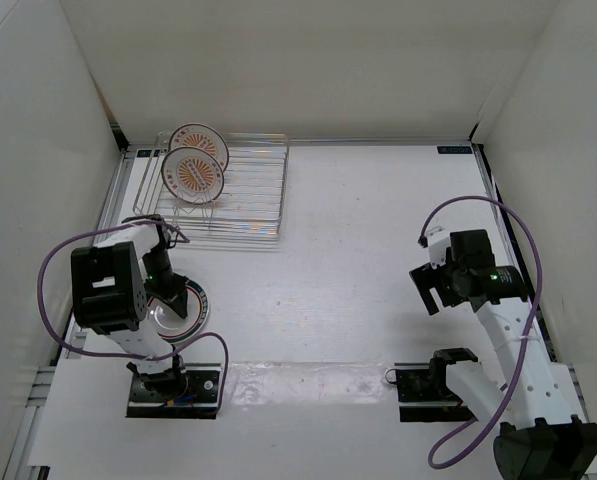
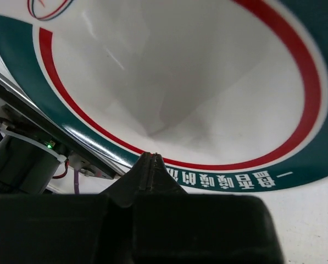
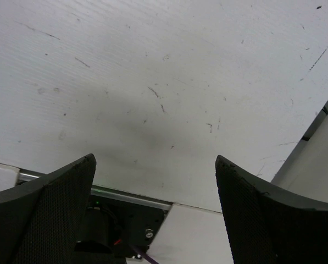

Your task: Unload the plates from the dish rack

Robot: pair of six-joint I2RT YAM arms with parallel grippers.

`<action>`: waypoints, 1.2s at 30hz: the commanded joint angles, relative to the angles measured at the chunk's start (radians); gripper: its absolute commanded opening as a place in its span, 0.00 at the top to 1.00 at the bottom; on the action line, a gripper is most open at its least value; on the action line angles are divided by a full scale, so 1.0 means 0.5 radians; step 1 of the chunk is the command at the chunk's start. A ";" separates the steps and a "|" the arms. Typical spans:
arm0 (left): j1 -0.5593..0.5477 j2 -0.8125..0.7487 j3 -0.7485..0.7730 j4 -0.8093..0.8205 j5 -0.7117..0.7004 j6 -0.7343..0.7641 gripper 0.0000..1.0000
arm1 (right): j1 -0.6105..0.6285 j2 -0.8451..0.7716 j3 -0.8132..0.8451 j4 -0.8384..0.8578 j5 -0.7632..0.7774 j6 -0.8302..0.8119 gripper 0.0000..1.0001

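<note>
Two plates with orange sunburst centres stand upright at the left end of the wire dish rack. A third plate, pale in the centre with a green and red band, lies flat on the table at the near left. It fills the left wrist view. My left gripper hovers over this plate. Its fingers are pressed together with nothing between them, and their tip is over the plate's pale middle. My right gripper is open and empty above bare table at the right.
White walls close in the table on the left, back and right. The left arm's base and the right arm's base sit at the near edge. Purple cables loop beside both arms. The rack's right half holds no plates.
</note>
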 commanded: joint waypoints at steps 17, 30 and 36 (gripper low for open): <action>0.041 0.168 1.648 0.327 0.278 -0.300 0.32 | -0.038 0.038 0.145 -0.094 -0.249 0.228 0.10; 0.059 0.918 2.393 0.574 0.435 -0.665 0.28 | -0.038 0.060 0.240 -0.282 -0.335 0.185 0.10; 0.059 0.968 2.390 0.789 0.431 -0.800 0.25 | -0.038 0.124 0.293 -0.266 -0.338 0.185 0.10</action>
